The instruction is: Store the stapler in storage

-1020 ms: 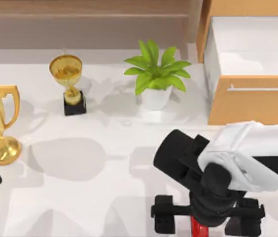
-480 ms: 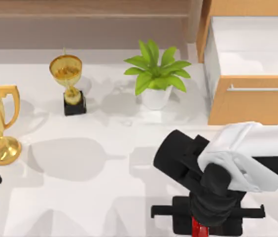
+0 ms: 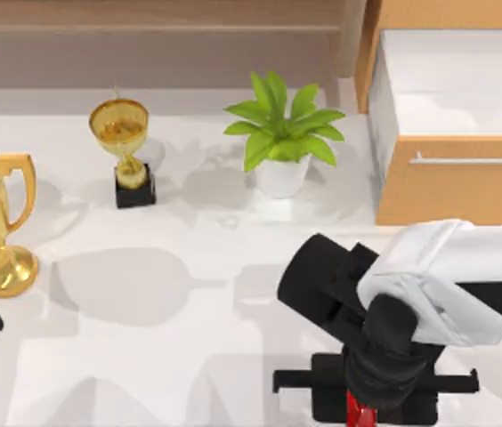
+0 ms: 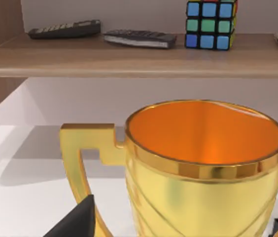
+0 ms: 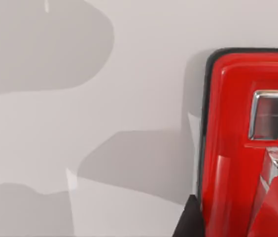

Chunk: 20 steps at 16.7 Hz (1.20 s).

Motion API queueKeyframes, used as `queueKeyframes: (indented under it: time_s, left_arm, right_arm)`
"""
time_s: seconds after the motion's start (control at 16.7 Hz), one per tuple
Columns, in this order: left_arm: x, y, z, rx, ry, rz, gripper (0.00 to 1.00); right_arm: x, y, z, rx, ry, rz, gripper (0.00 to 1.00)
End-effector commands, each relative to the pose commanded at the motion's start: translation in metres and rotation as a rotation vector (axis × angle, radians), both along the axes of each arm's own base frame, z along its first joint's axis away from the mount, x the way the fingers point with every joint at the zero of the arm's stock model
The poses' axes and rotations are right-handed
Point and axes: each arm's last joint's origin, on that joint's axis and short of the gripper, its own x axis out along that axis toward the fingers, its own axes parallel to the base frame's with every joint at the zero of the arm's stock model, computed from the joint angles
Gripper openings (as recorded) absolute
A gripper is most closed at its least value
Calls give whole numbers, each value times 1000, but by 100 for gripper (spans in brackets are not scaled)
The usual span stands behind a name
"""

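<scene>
My right gripper (image 3: pixel 358 407) sits low at the near edge of the table, its fingers drawn in against the stapler (image 3: pixel 355 411), which shows as a sliver of red between the black pads. I judge this a narrow hold on the stapler's sides, not yet lifted.

The risk I see is the grip itself: the stapler's shell looks smooth and glossy, so it may slide or twist out as I raise it. My own arm also hides most of the stapler from above, so a skewed hold would go unnoticed there.

The right wrist view gives what the top view lacks: the stapler (image 5: pixel 247 148) up close, its red top with a small silver window, lying flat on the white table (image 5: pixel 80 98).

Farther off, the potted plant (image 3: pixel 282 133) stands near the path to the storage (image 3: pixel 454 191), whose drawer is pulled open at the far right; a low carry could brush the leaves or catch the drawer front.

My left arm is parked at the left edge by the big gold cup (image 4: pixel 203 163); I cannot tell how its fingers stand.
</scene>
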Motion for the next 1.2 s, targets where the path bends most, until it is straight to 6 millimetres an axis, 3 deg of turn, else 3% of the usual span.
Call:
queueKeyframes:
  time_s: [0.24,0.66,0.9,1.02,1.2]
  left_arm:
    - [0,0,0,0,0,0,100]
    - [0,0,0,0,0,0,100]
    - [0,0,0,0,0,0,100]
    - [0,0,0,0,0,0,100]
    - [0,0,0,0,0,0,100]
  right_arm:
    - [0,0,2,2,-2,-1,0]
    - [0,0,30,1,-1,-1,0]
    - [0,0,29,-1,1,-2,0]
    - [8,0,40,25,-25,-20,0]
    - [41,-2,71,84,-114,-86,0]
